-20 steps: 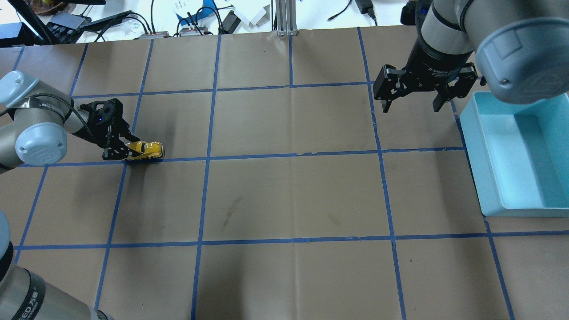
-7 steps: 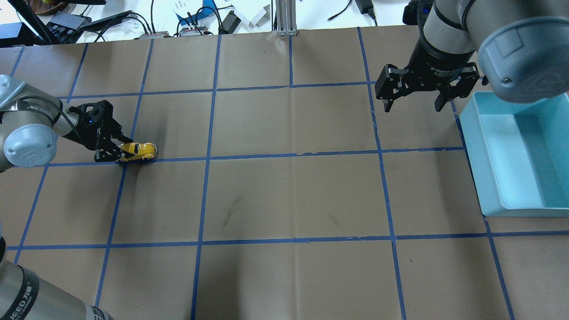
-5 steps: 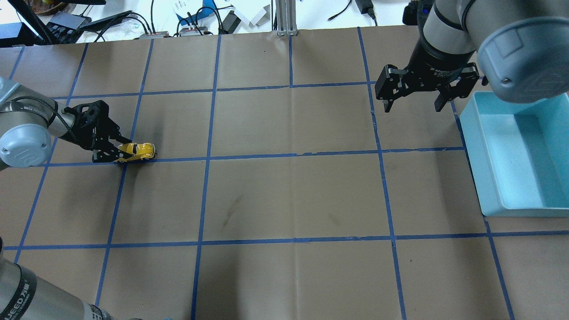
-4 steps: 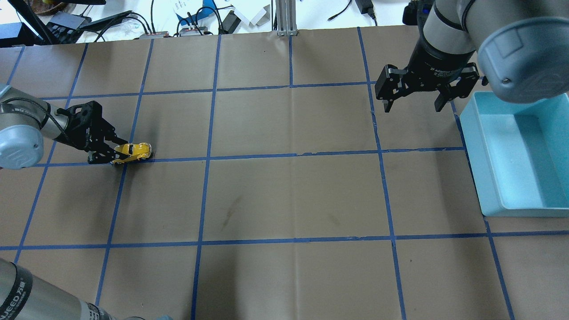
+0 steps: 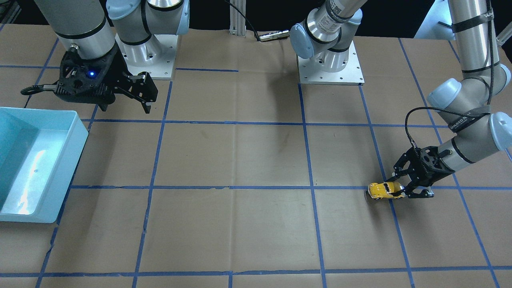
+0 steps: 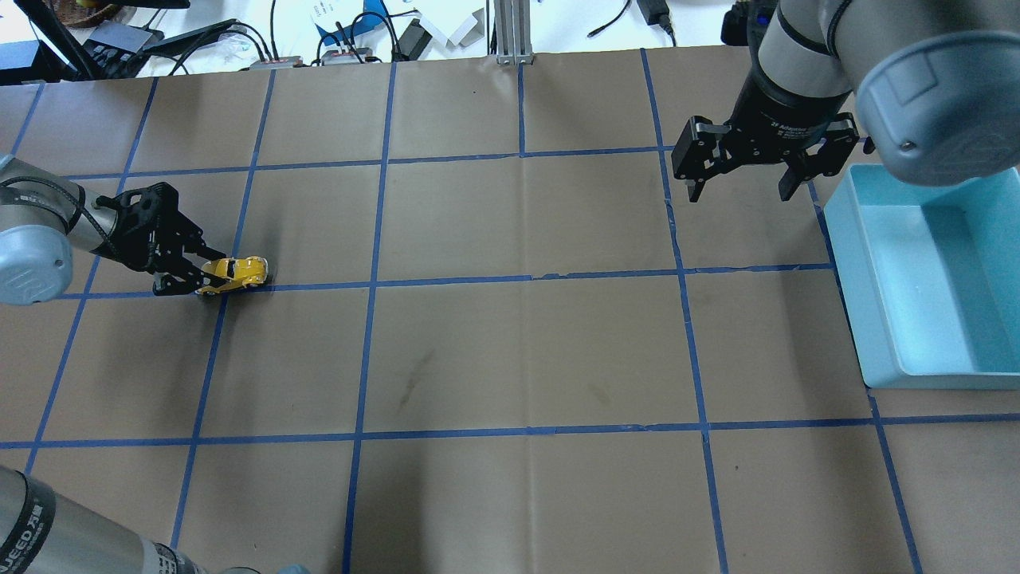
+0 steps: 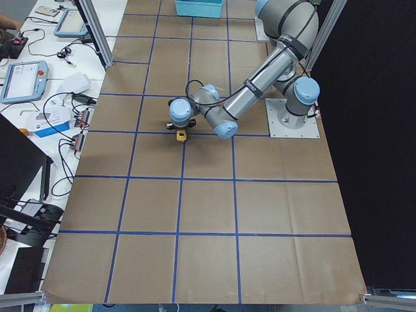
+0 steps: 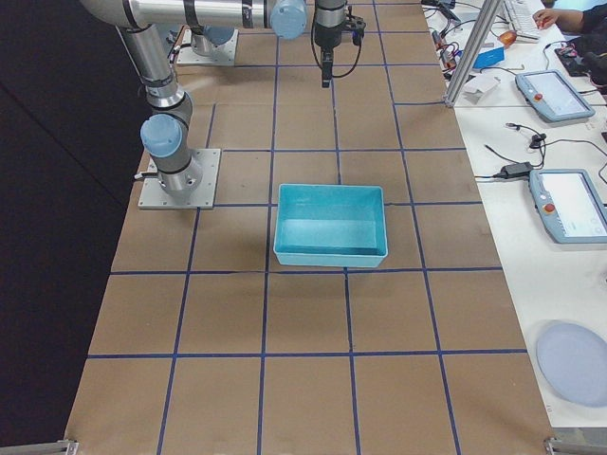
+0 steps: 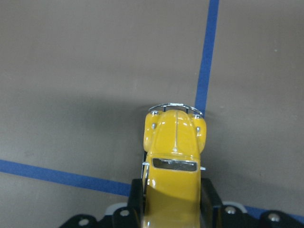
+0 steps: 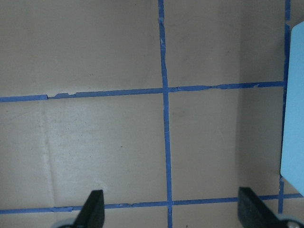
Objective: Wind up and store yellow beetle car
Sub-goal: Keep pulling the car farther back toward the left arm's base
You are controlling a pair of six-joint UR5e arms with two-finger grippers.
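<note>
The yellow beetle car [image 6: 235,273] sits on the brown paper at the table's left, on a blue tape line. It also shows in the front view [image 5: 385,190], the left wrist view [image 9: 174,156] and the left side view [image 7: 182,135]. My left gripper [image 6: 203,278] is low on the table and shut on the car's rear; the front of the car sticks out ahead of the fingers [image 9: 135,199]. My right gripper [image 6: 740,188] hangs open and empty above the table at the back right, beside the bin.
A light blue bin [image 6: 988,367] stands at the table's right edge; it also shows in the front view [image 5: 78,136] and the right side view [image 8: 331,254]. Blue tape lines grid the paper. Cables and devices lie beyond the far edge.
My left gripper has dragged the car backward, to the left along the tape line, still shut on it. The right arm has stayed nearly still.
</note>
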